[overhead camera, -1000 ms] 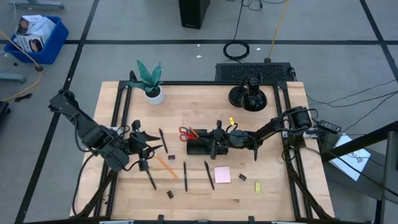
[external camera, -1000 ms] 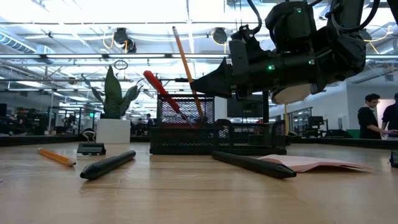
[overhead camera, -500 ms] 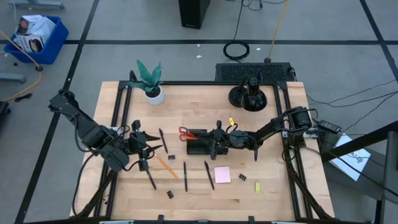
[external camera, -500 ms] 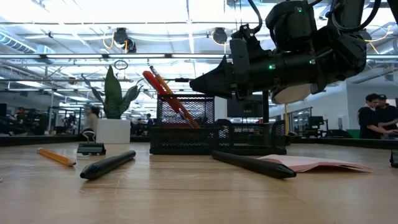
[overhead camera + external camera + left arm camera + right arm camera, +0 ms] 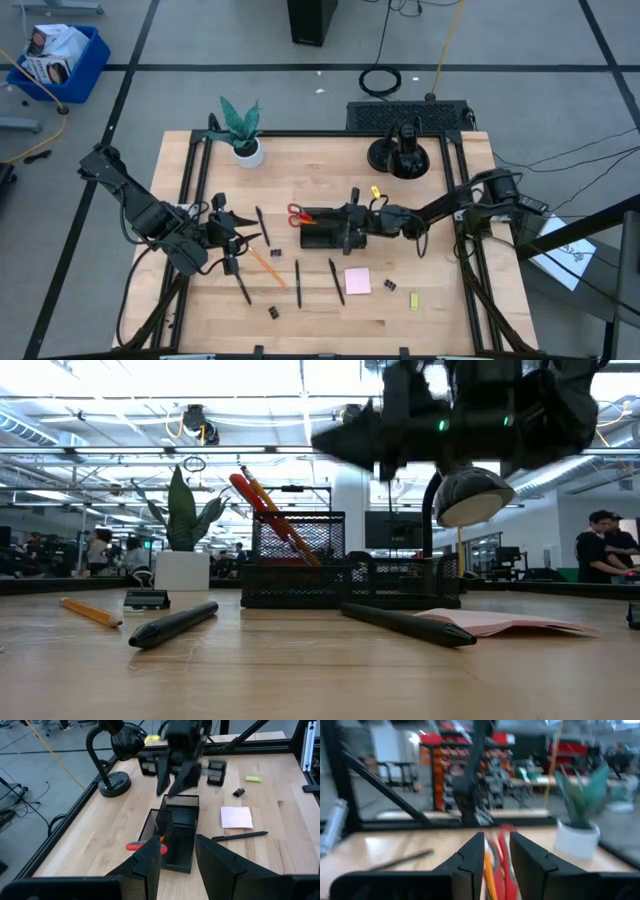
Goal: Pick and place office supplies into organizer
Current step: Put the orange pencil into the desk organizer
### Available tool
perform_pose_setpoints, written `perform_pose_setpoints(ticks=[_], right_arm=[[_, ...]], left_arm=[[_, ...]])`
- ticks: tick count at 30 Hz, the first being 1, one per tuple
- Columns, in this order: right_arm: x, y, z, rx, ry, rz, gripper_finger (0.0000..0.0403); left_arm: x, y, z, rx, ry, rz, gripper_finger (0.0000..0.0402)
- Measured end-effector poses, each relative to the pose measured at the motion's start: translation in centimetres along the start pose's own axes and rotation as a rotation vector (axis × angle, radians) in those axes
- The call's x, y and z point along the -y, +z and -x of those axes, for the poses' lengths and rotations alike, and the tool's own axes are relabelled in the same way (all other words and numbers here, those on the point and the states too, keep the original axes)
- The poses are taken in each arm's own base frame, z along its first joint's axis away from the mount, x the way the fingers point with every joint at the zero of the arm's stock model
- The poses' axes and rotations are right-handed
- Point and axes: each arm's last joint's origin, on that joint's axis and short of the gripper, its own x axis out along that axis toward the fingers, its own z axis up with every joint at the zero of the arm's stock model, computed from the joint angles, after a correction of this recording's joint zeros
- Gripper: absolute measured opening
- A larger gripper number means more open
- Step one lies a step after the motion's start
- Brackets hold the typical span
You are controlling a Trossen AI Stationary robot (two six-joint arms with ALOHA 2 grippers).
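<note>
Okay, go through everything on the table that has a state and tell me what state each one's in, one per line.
organizer: upright on the table, scissors and a pencil standing in it.
scissors: in the organizer, leaning, red handles up.
pencil in organizer: leaning beside the scissors.
loose pencil: lying flat on the table.
sticky-note pad: flat on the table, outside the organizer.
right gripper: empty, jaws apart, above the organizer.
left gripper: open, empty, waiting left of the organizer.
</note>
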Motion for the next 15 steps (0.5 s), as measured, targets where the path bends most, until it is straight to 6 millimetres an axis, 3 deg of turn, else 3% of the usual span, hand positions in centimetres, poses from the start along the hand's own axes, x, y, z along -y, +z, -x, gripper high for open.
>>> perform_pose_setpoints(ticks=[7, 15], right_arm=[[-1.1, 3.7, 1.2, 0.091, 0.043, 0.083, 0.0088], [-2.6, 6.1, 2.7, 0.127, 0.100, 0.117, 0.0101]], left_arm=[[0.1, 0.0, 0.0, -0.012, -0.025, 0.006, 0.0127], [0.1, 0.0, 0.0, -0.013, -0.028, 0.013, 0.0127]])
